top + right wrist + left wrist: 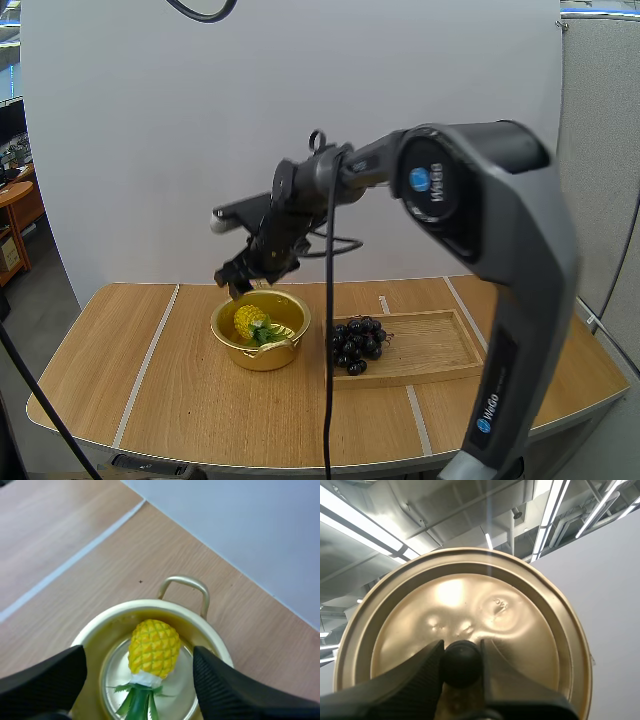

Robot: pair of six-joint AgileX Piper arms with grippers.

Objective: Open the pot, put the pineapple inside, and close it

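The pineapple (250,321) lies inside the open pot (262,353), which stands on the table (120,360) just beside the tray (440,345) with grapes (357,343). The right gripper (237,280) hangs just above the pot, fingers apart, grasping nothing. The left gripper (461,642) is clenched on the knob (461,664) of the lid (470,605).

The right arm (500,230) rises from the near right, bends over and reaches left with its wrist angled down; the right pincer (238,280) hangs with fingers (50,680) spread wide. The left pincer (461,662) points upward, tips clamped on the lid (470,600)
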